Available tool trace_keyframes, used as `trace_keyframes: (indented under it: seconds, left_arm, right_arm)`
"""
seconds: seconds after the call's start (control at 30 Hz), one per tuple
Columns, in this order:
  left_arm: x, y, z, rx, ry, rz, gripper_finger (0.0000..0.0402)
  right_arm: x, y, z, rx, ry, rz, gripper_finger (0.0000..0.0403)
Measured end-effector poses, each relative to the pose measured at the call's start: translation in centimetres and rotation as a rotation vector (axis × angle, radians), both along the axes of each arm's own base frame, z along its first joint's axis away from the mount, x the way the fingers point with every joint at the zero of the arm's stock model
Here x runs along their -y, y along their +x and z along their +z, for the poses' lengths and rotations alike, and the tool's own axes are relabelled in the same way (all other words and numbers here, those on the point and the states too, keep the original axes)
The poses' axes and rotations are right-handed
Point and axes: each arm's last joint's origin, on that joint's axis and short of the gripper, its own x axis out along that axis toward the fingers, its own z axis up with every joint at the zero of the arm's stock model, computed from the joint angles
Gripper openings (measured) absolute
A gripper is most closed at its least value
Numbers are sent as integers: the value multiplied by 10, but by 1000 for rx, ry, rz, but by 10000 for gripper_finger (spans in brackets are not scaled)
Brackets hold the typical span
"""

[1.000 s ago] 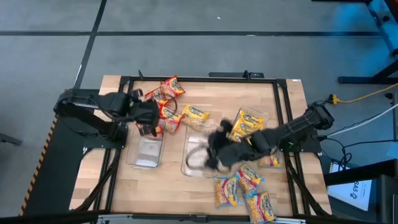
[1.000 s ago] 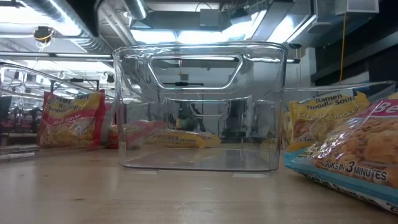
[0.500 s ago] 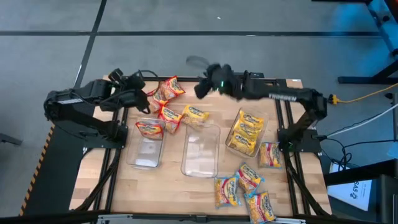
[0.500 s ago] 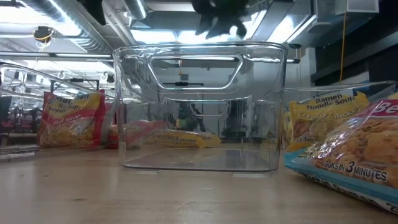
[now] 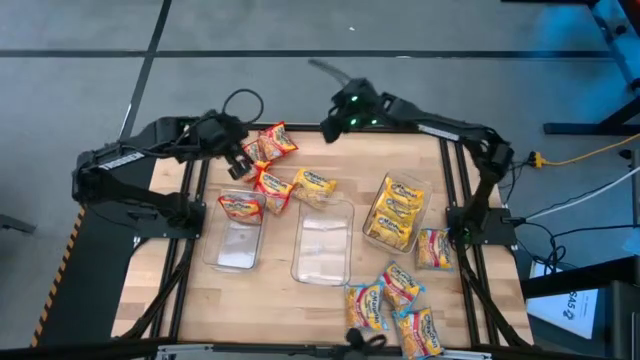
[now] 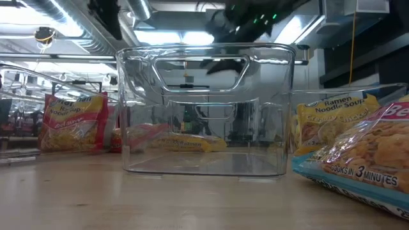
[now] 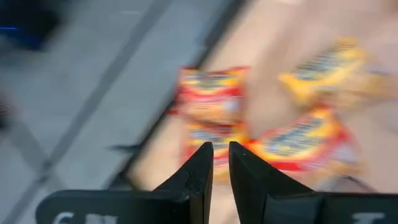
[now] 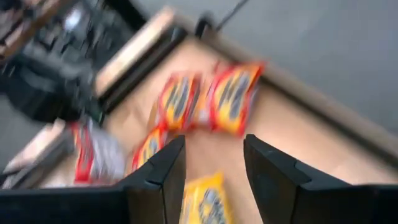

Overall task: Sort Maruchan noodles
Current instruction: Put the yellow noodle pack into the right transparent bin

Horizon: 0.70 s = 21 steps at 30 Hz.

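Maruchan noodles lie in groups. Red packets [image 5: 268, 145] lie at the far left of the table, with one more [image 5: 272, 186] and a yellow one [image 5: 315, 183] beside them. A red packet [image 5: 243, 205] rests on the far end of the left clear tray [image 5: 235, 250]. Yellow packets [image 5: 398, 208] fill the right tray. Several mixed packets [image 5: 395, 300] lie near right. My left gripper [image 5: 243, 160] [image 7: 221, 155] hovers by the far-left red packets, its fingers a narrow slit apart and bare. My right gripper [image 5: 330, 125] [image 8: 214, 155] hangs open over the far edge.
An empty clear tray [image 5: 322, 245] [image 6: 204, 108] stands mid-table between the other two. One packet [image 5: 435, 248] lies beside the right tray. Black frame rails run along the table's left, right and far edges. A cable loops behind the far left corner [image 5: 240, 100].
My right gripper has swung from over the middle tray to the table's far edge, rolling as it went. My left gripper has drawn away from the left tray toward the far-left red packets. The red packet stays on that tray's far end.
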Motion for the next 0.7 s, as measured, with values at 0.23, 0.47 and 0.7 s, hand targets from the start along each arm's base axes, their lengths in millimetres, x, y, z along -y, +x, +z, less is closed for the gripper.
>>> trace_keyframes:
  seconds: [0.23, 0.47, 0.7]
  left_arm:
    - [-18, 14, -27, 134, -168, -79, 45]
    - [-23, 13, -43, 132, -250, -54, 45]
    - [-22, 14, -49, 129, -264, -50, 45]
  right_arm:
    - [7, 23, -57, -77, 198, 84, 159]
    - [2, 24, -93, -251, 331, 75, 159]
    - [-14, 30, -124, -398, 394, 94, 159]
